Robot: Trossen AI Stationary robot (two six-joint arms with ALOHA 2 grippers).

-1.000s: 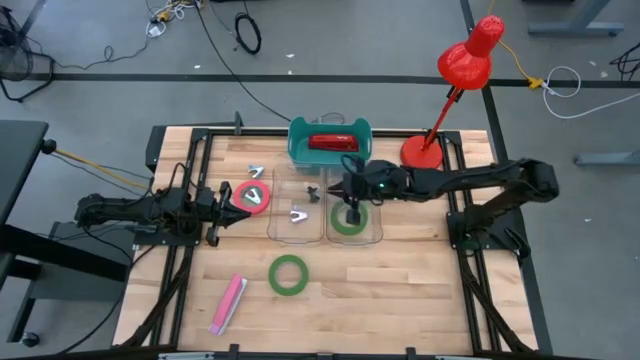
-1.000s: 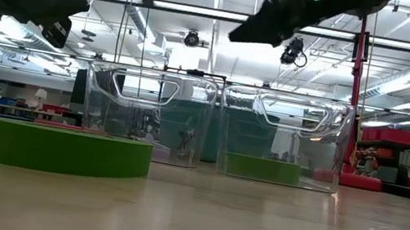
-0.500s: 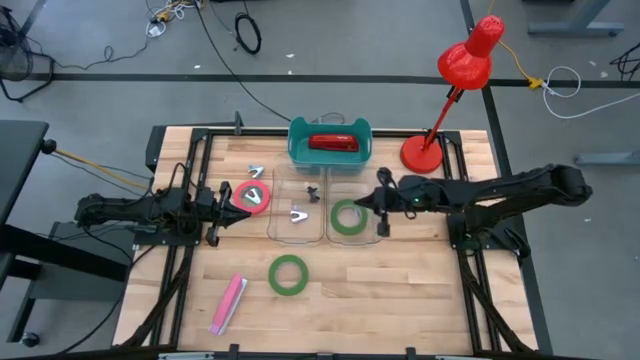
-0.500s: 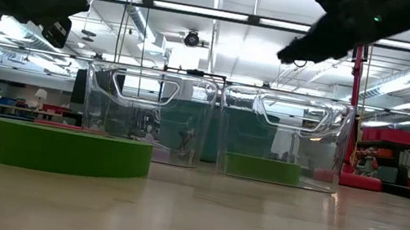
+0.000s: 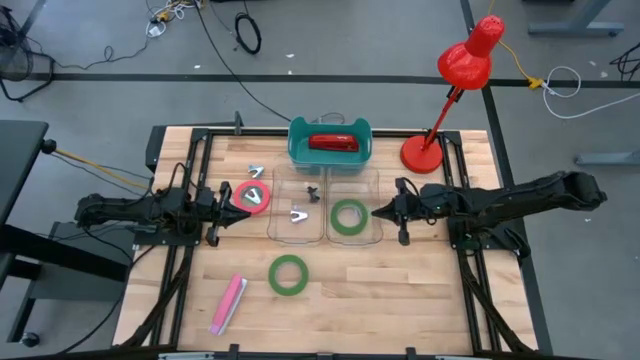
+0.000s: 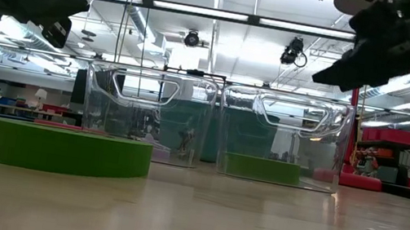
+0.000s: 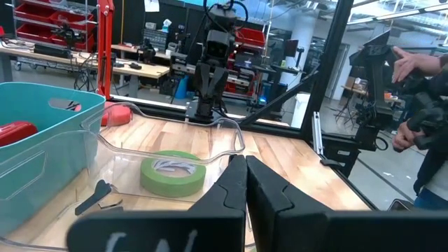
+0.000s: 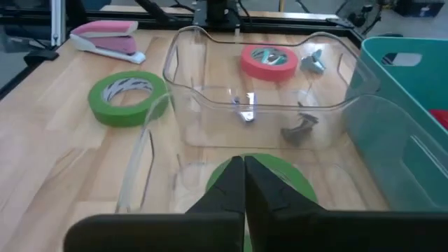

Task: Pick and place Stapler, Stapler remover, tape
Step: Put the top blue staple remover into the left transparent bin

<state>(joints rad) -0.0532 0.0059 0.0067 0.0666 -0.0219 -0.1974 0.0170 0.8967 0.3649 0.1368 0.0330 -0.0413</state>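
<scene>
Beside the right clear bin (image 5: 352, 215), right gripper (image 5: 378, 211) closed, empty; green tape (image 5: 348, 216) inside. Left gripper (image 5: 222, 203) closed, empty, near red-pink tape (image 5: 252, 195).

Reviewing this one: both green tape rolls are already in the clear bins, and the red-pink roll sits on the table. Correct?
Not quite. Only one green tape roll lies in a clear bin; the other green roll sits on the table, as the high view shows. The red-pink roll is on the table.
</scene>
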